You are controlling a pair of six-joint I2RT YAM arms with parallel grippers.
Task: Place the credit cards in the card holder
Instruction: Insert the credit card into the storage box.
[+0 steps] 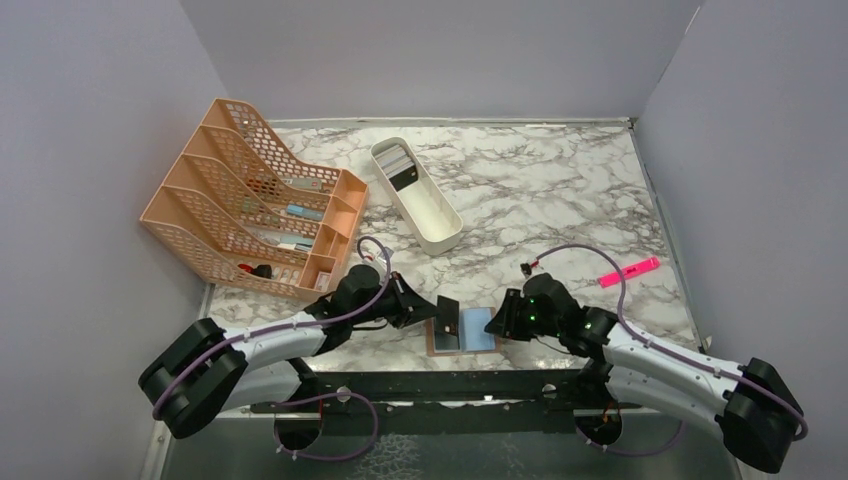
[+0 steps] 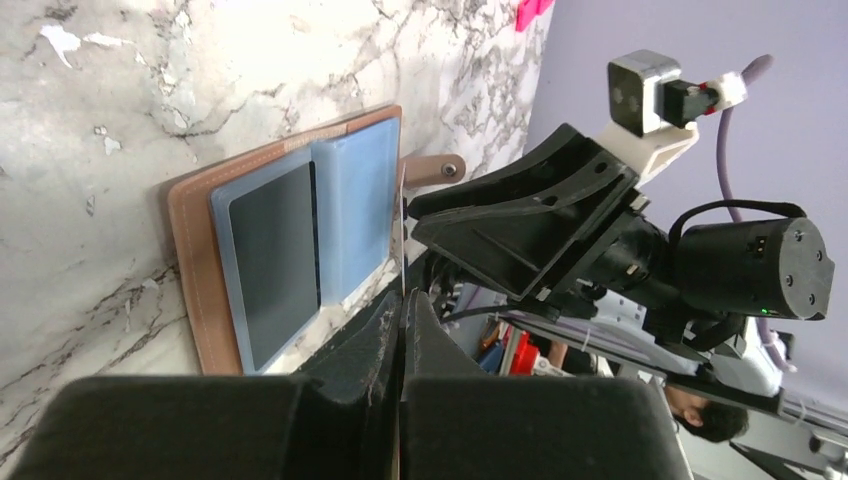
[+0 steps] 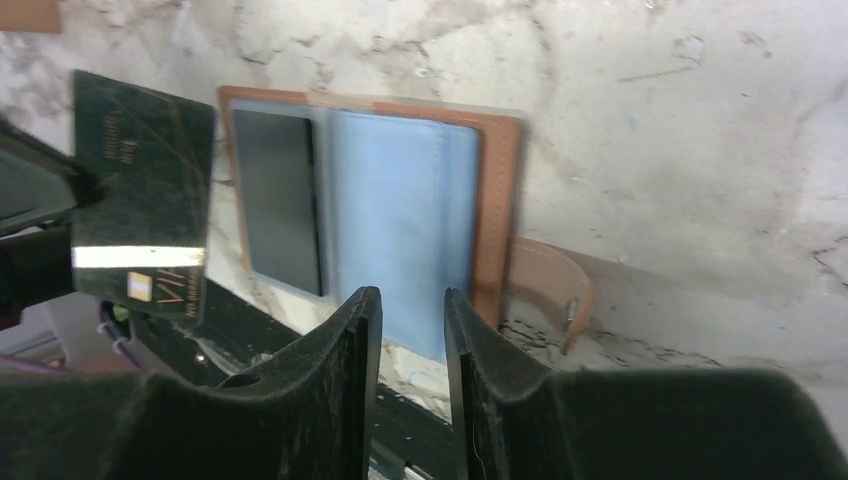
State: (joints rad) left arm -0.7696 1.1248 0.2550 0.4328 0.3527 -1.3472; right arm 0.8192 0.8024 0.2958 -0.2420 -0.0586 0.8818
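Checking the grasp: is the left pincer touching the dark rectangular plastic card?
Touching. The right wrist view shows the left pincer clamped on an edge of the dark rectangular plastic card.

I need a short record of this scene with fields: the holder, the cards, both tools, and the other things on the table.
card holder: lies open on the marble table, near the front edge
pocketed card: dark, inside the holder's left sleeve
dark card: upright, pinched by the left tool, above the holder's left half
right tool: open, above the holder's right half
white tray: at the back, more cards inside
other: pink highlighter, orange file rack
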